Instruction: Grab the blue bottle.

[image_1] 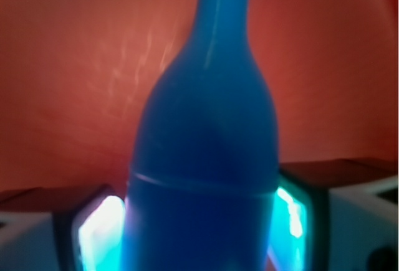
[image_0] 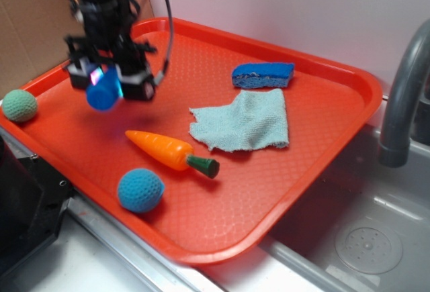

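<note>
Gripping the blue bottle [image_0: 104,94] between its two fingers, the tool [image_0: 107,80] hangs above the back left part of the orange tray [image_0: 322,137], clear of its surface. Seen from the wrist, the bottle's body [image_1: 202,177] sits squeezed between both pads, neck pointing away from the tool.

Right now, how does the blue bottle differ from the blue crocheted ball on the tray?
The blue bottle is smooth, glossy plastic with a narrow neck; the blue ball is round and fuzzy yarn. The bottle is clamped in the gripper and appears lifted above the orange tray, while the ball rests on the tray near its front edge, beside the carrot. Both are blue, the bottle brighter.
</note>
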Action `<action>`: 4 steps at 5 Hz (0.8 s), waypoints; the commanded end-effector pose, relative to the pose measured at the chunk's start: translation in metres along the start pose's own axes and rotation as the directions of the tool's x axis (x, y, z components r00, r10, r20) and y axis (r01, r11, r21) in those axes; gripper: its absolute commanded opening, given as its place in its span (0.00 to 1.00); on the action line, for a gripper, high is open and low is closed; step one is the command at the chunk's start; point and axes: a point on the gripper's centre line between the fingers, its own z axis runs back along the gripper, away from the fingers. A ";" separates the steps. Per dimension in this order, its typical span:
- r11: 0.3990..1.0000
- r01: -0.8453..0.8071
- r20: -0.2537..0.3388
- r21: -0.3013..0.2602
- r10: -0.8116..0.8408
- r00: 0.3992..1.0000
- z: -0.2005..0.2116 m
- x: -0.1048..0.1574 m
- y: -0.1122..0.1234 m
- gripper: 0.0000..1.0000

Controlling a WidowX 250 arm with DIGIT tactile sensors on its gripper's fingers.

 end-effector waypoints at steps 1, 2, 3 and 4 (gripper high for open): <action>0.987 0.158 0.109 0.003 -0.157 0.982 0.100 -0.004 0.028 0.00; 0.956 0.293 0.133 0.023 -0.293 0.947 0.114 -0.002 0.019 0.00; 0.896 0.442 0.166 0.042 -0.443 0.881 0.115 -0.009 -0.001 0.00; 0.857 0.513 0.194 0.045 -0.511 0.837 0.120 -0.021 -0.018 0.00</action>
